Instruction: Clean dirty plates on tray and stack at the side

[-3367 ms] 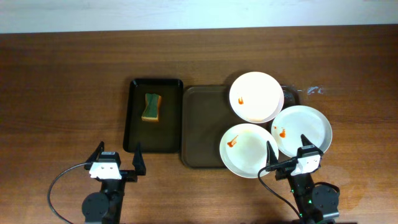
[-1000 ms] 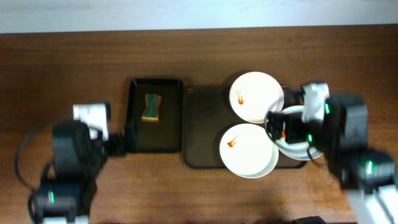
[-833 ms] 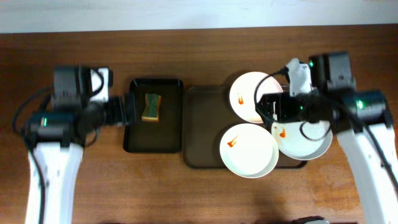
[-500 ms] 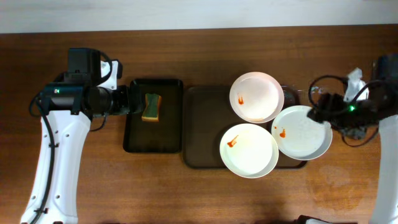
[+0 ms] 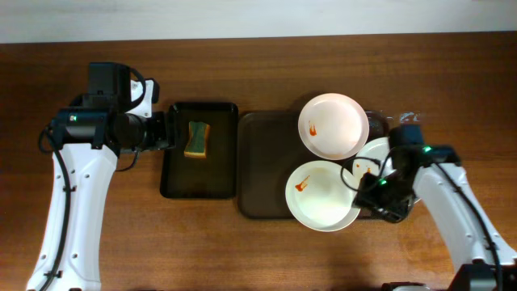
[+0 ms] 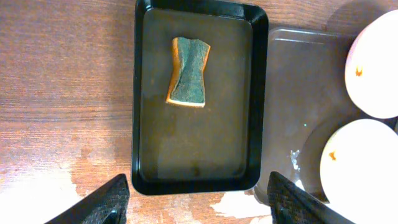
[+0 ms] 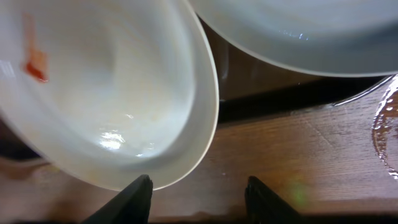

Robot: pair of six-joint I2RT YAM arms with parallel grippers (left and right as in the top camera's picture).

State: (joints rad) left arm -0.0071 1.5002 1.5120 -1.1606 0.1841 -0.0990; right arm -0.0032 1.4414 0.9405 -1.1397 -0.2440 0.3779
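Note:
Three white plates with orange-red smears lie on the right end of the brown tray (image 5: 262, 162): one at the back (image 5: 333, 125), one at the front (image 5: 321, 196), one at the right (image 5: 378, 152) partly under my right arm. My right gripper (image 5: 365, 198) hovers low at the front plate's right rim. In the right wrist view that plate (image 7: 106, 93) fills the left and its rim passes just beside the left finger (image 7: 134, 199). The jaws stand open over bare wood. My left gripper (image 5: 161, 133) is open at the black tray's left edge.
A black tray (image 5: 199, 149) left of the brown one holds a green and yellow sponge (image 5: 196, 140), shown in the left wrist view as the sponge (image 6: 188, 71) in its far half. Wet patches mark the wood by the trays (image 6: 239, 205) and to the right (image 7: 387, 130).
My right arm has swung in from the table's right side down to the front plate's rim, its jaws narrowing. The left arm has moved to the black tray's left edge, jaws a little narrower.

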